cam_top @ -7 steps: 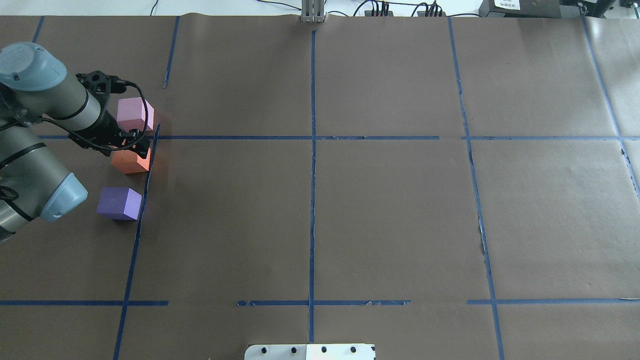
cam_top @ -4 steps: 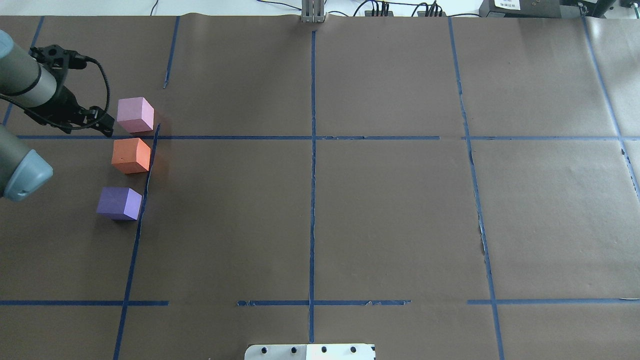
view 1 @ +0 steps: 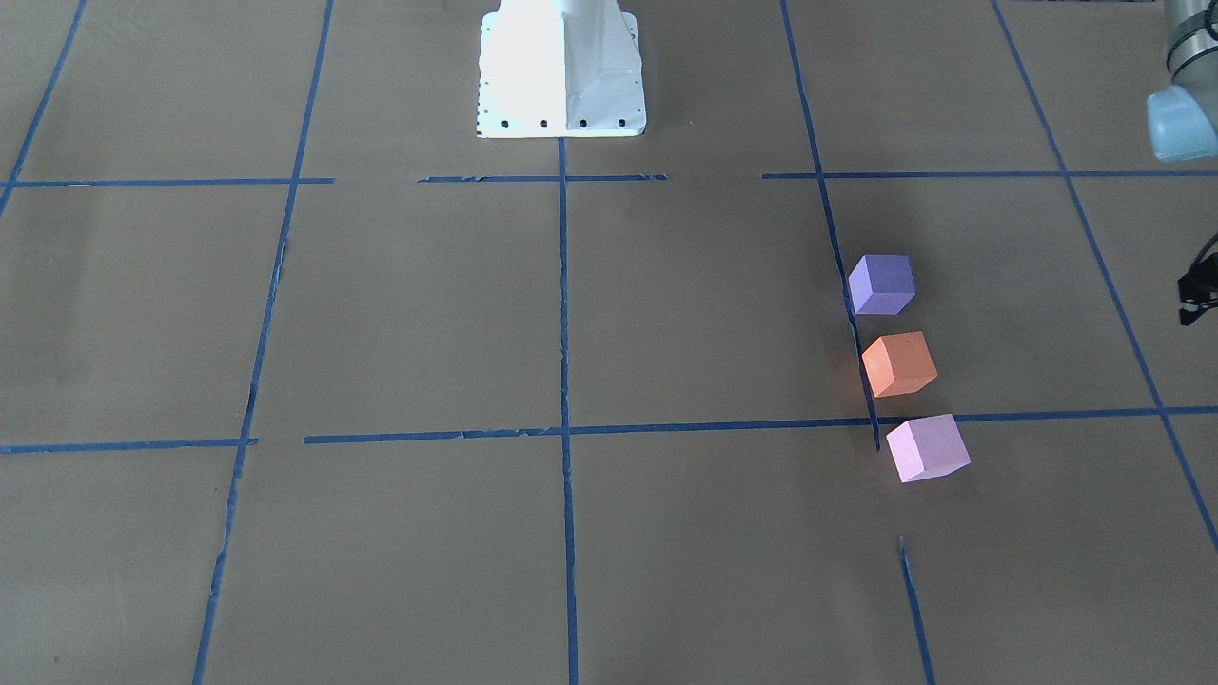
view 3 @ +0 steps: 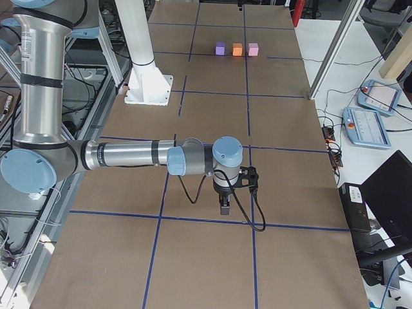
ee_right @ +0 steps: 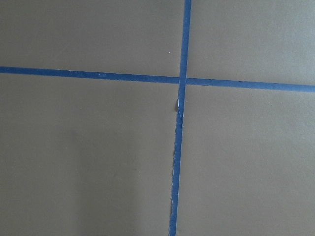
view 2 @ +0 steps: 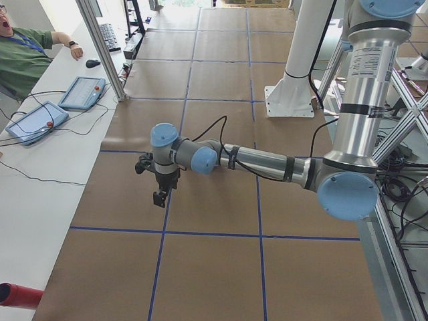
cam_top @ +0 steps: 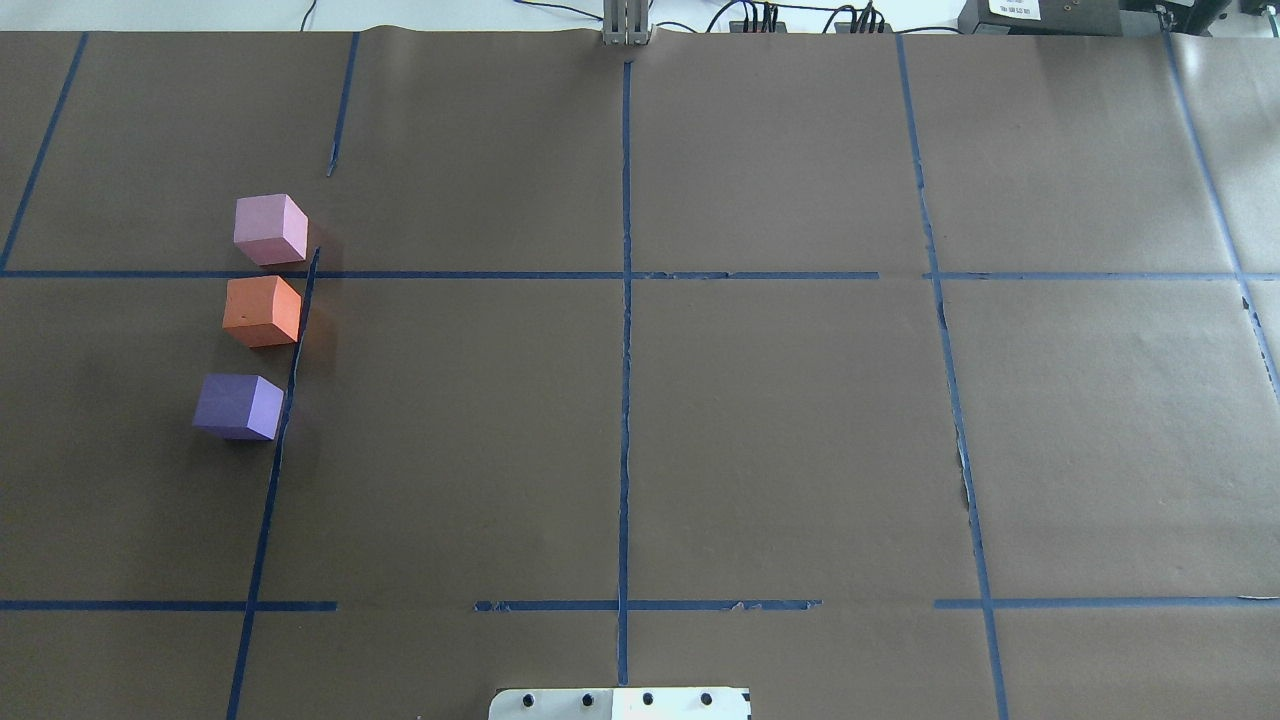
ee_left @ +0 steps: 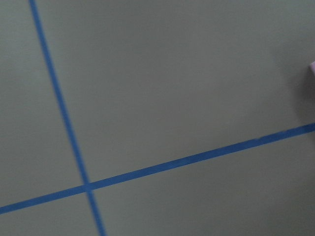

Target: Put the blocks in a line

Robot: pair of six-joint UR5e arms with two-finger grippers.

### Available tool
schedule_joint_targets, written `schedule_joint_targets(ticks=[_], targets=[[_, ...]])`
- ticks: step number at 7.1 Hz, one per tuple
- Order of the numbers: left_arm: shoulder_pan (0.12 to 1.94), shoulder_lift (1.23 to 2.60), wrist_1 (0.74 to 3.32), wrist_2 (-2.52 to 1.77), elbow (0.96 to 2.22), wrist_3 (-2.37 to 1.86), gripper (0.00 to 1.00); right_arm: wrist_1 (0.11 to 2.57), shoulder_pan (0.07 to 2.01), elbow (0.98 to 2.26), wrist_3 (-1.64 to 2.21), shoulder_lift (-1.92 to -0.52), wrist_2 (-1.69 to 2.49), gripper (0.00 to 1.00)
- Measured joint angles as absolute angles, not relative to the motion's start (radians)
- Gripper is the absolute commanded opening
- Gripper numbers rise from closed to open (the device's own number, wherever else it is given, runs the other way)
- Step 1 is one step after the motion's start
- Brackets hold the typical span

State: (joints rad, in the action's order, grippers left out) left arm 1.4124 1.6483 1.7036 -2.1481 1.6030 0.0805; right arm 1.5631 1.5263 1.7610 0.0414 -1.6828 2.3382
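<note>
Three cubes stand in a row beside a blue tape line on the brown paper: the pale pink block (cam_top: 270,229), the orange block (cam_top: 262,310) and the violet block (cam_top: 238,406), with small gaps between them. They also show in the front view as violet (view 1: 882,283), orange (view 1: 898,363) and pink (view 1: 927,447). My left gripper (view 2: 160,197) hangs over the table away from them, and only a black part of it (view 1: 1197,290) shows at the front view's right edge. My right gripper (view 3: 224,207) hangs far from the blocks. I cannot tell whether either is open or shut.
The white robot base (view 1: 561,67) stands at the table's near middle. Blue tape lines (cam_top: 626,300) form a grid on the paper. An operator (view 2: 27,50) and teach pendants (view 2: 81,92) are at the far side.
My left arm has pulled back from over the orange block toward the left and has left the overhead view. The three blocks have not moved.
</note>
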Motion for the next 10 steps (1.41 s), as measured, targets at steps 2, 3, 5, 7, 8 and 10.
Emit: schedule_joint_targets(ticks=[2,3,5,7,8,10], targets=[[1.545,1.632,1.619,-2.156,1.588,0.237,1.00,1.563,1.526,1.761,0.041,-1.683,2.338,1.00],[1.583,1.628,1.588,-2.178,1.583,0.271,1.00,1.563,1.526,1.760,0.041,-1.683,2.338,1.00],[1.607,1.604,1.570,-2.270,1.579,0.299,1.00,1.563,1.526,1.760,0.041,-1.683,2.338,1.00],[1.608,1.594,1.574,-2.310,1.577,0.298,1.00,1.563,1.526,1.761,0.041,-1.683,2.338,1.00],[1.608,1.593,1.575,-2.312,1.578,0.299,1.00,1.563,1.526,1.761,0.041,-1.683,2.338,1.00],[1.608,1.592,1.576,-2.308,1.578,0.301,1.00,1.563,1.526,1.761,0.041,-1.683,2.338,1.00]])
